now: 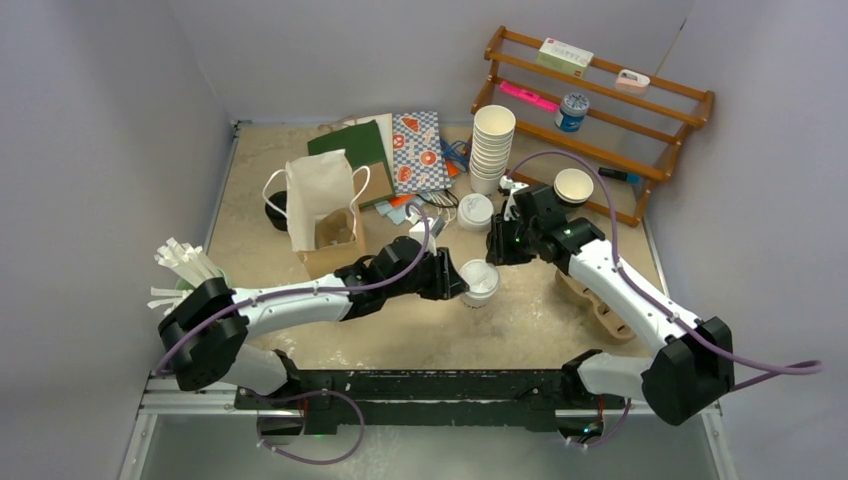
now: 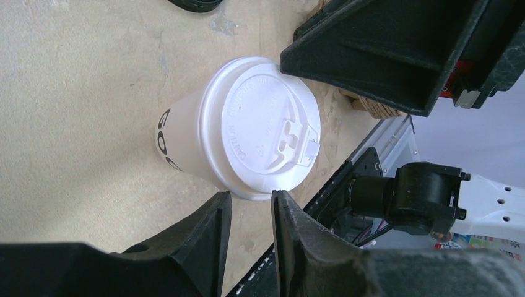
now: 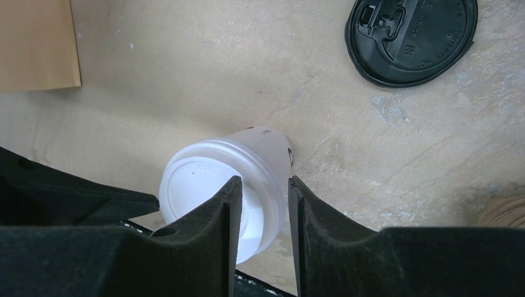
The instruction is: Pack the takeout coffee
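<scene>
White plastic caps the small paper takeout cup (image 1: 480, 283), which stands upright near the middle of the overhead view on the scuffed beige table (image 1: 270, 170). Black lettering runs down the cup's pale side.

The left gripper (image 1: 461, 282) extends from the lower left and meets the cup on its left side. In the left wrist view its two black fingers (image 2: 213, 241) rise from the bottom edge with a narrow gap between them. Their tips lie at the rim of the white lid (image 2: 260, 127). Only the lid's rim, bare table and a dark rail show in the gap, so they are unclenched and grasp nothing.

The right gripper (image 1: 493, 256) extends from the lower right and sits just above the cup in the overhead view. In the right wrist view its fingers (image 3: 312, 229) are also parted, by a gap narrower than the lid, and the left one covers part of the lid. Whether their tips touch the lid cannot be told. A loose round black plastic lid (image 3: 412, 40) lies flat on the table in the upper right of that view, well apart from the cup.

Elsewhere in the overhead view:
- A white and brown paper bag (image 1: 325, 215) with white handles stands left of centre.
- A tall stack of plain white paper cups (image 1: 492, 148) rises above centre.
- A dark cup (image 1: 573, 185) with a white inside sits to the right of the stack.
- A wooden rack (image 1: 600, 100) fills the upper right.
- A moulded cardboard cup carrier (image 1: 592, 300) lies partly under the right arm.
</scene>
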`<state>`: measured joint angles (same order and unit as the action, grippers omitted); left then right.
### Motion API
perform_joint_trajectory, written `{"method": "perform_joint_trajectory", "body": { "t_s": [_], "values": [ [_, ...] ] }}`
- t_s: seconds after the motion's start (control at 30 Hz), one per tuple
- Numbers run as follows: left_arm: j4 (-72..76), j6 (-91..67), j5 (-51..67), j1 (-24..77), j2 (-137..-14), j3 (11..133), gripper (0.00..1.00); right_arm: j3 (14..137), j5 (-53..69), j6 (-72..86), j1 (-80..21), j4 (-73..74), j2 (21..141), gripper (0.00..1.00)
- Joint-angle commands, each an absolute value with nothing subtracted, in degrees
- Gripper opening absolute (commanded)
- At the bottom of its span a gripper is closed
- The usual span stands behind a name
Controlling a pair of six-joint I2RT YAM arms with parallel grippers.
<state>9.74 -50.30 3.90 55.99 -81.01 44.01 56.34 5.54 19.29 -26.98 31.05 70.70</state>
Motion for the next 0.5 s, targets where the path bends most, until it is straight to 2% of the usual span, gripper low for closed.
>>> {"method": "perform_joint_trajectory", "body": {
  "t_s": [0.0, 0.2, 0.47],
  "values": [
    [9.27, -51.17, 1.17, 56.34, -81.19, 46.78, 0.31, 56.19, 6.53, 17.84, -27.04, 31.73, 70.59, 0.35],
    [8.88, -51.03, 0.98, 56.34, -81.17, 47.64, 0.21, 55.82, 7.25, 17.83, -27.01, 31.56, 71.10, 0.34],
    [9.19, -51.11, 1.76, 56.34, -82.62, 49.00, 0.22, 55.73, 7.64, 17.84, -26.95, 31.41, 71.23, 0.32]
  ]
}}
